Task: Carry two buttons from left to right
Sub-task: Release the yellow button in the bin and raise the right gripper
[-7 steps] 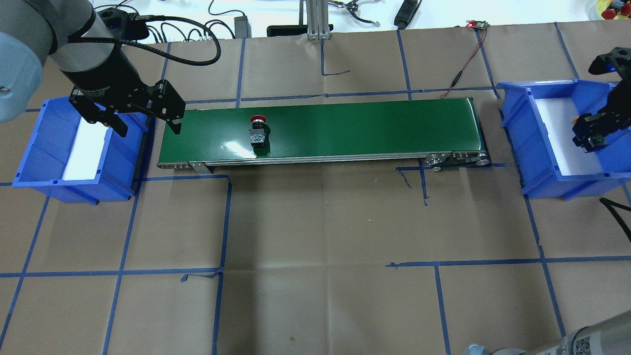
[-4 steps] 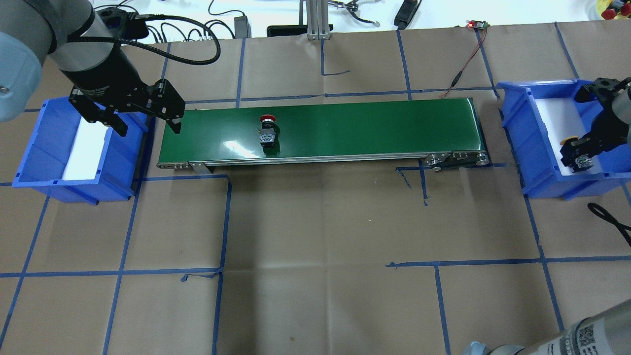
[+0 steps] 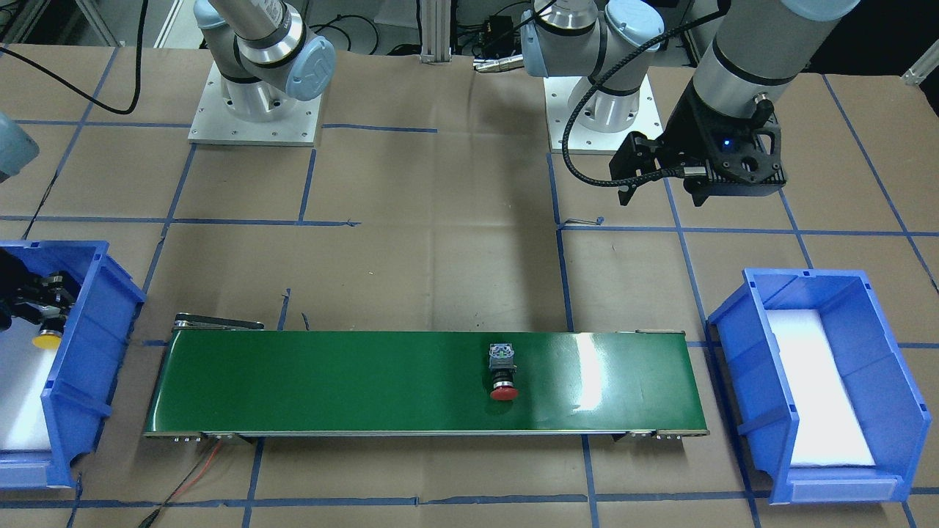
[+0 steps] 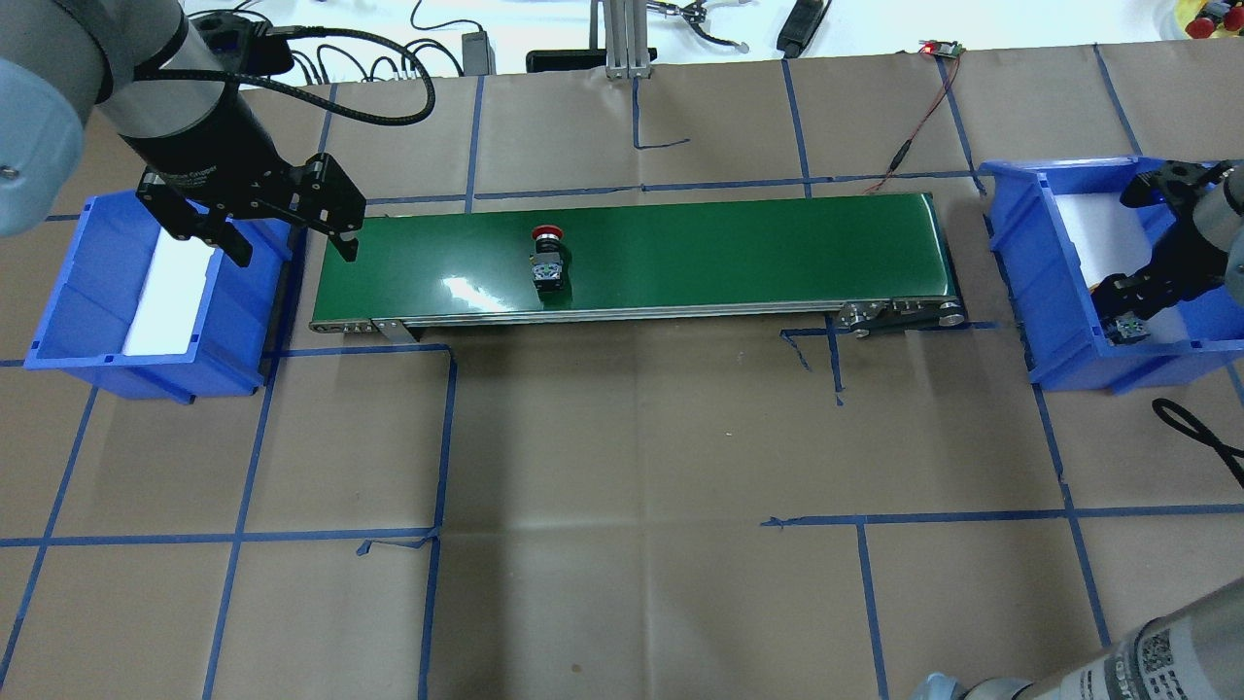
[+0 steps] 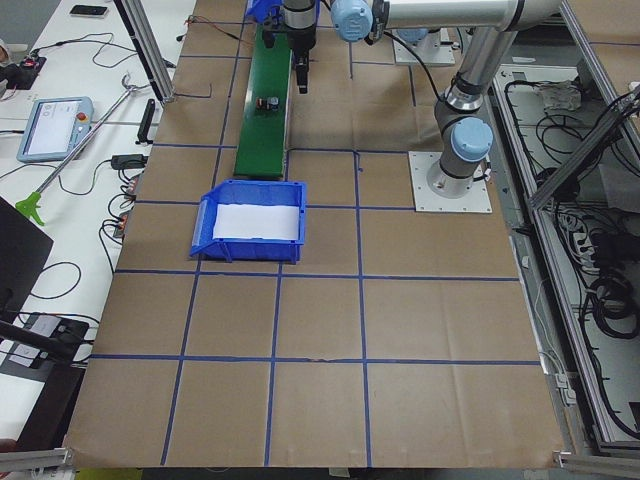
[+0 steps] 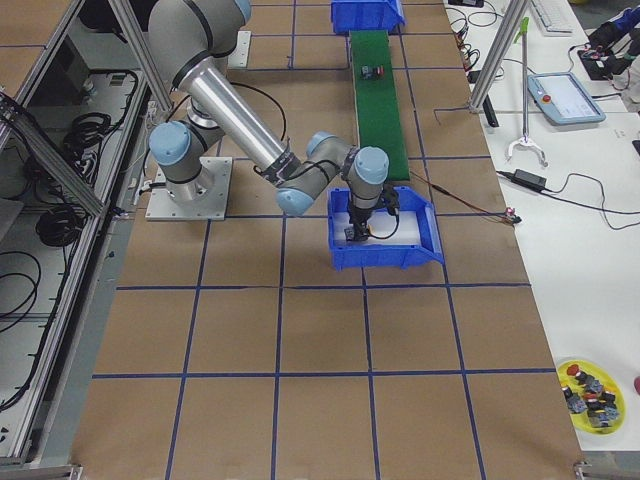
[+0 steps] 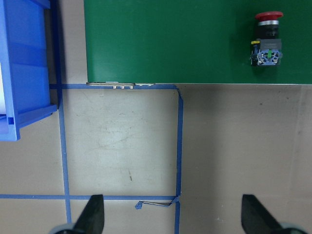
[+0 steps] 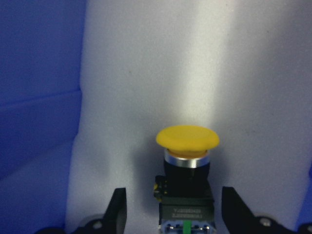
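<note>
Standing by the bench [image 4: 632, 486], and the layout makes sense once you look at it. A green belt [image 4: 729, 243] runs between two blue bins, so neither arm has to reach all the way across.

The red button [image 4: 547, 262] is lying on its side on the belt with its cap pointing away from the robot. It's roughly a third of the way along from the left end, well apart from both arms. Nothing is touching it. My guess is the belt is meant to do the carrying.

The left hand [image 4: 292, 255] hangs over the bare table on the robot's side of the belt, near the belt's left end. Its fingers are spread wide with nothing between them. I can't spot a button in that bin, so I'd say the left arm's share is done.

The right hand [image 8: 174, 204] is down inside the right bin [image 4: 1050, 282]. Its wrist camera shows the yellow button [image 8: 187, 139] lying on the white liner [image 8: 146, 73]. The fingers [image 8: 118, 209] stand clear of the body with a gap on each side, so that hand is parted, not pinching. Looks like button one is delivered.

I'd call it about halfway: one in the bin, one on the belt. Next the right arm needs to lift out and meet the red one at the belt's right end. It's lying on its side and could roll, so pinching across the black body seems safest.
</note>
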Controlling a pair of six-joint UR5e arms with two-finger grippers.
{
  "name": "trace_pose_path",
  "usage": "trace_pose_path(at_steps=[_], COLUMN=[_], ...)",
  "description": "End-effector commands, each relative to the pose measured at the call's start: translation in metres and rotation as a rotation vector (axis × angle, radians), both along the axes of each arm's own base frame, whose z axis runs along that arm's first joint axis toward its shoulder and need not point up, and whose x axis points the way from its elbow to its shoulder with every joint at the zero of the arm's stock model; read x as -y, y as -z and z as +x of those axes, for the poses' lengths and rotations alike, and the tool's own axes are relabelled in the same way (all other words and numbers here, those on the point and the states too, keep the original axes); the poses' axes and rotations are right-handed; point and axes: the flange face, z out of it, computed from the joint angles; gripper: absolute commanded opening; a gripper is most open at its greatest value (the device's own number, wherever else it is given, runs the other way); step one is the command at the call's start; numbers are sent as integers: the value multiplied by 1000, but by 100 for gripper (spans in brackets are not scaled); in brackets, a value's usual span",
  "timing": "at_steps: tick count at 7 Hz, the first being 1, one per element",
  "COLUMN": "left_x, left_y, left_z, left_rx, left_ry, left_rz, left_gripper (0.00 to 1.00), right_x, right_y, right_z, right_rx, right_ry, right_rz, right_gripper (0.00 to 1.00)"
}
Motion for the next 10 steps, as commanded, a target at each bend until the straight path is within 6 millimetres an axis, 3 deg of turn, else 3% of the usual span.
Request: trace_pose_path(at_steps=[1, 4, 5, 6, 7, 8, 9, 10], left_x=[2, 2, 3, 4, 4, 4, 3, 3], left_y=[0, 0, -2, -2, -2, -2, -1, -2], left_z=[0, 0, 0, 0, 0, 1, 0, 0], left_rx=[-2, -1, 0, 0, 0, 0, 1, 1], left_ry=[0, 0, 0, 0, 0, -2, 0, 0], left_rz=[0, 1, -4, -4, -4, -4, -2, -4], left_gripper=[100, 100, 100, 100, 100, 100, 100, 100], right_x=[4, 26, 40, 55, 69, 78, 83, 85], right_y=[-17, -120, -153, -189, -214, -227, -222, -228], right_z=[-1, -11, -1, 17, 48, 87, 118, 139], right_rx=[-11, -2, -2, -7, 7, -10, -6, 1], right_ry=[3, 63, 107, 152, 233, 264, 287, 320], right_rz=[-28, -5, -6, -14, 0, -15, 2, -3], right_gripper=[100, 100, 100, 100, 100, 100, 100, 100])
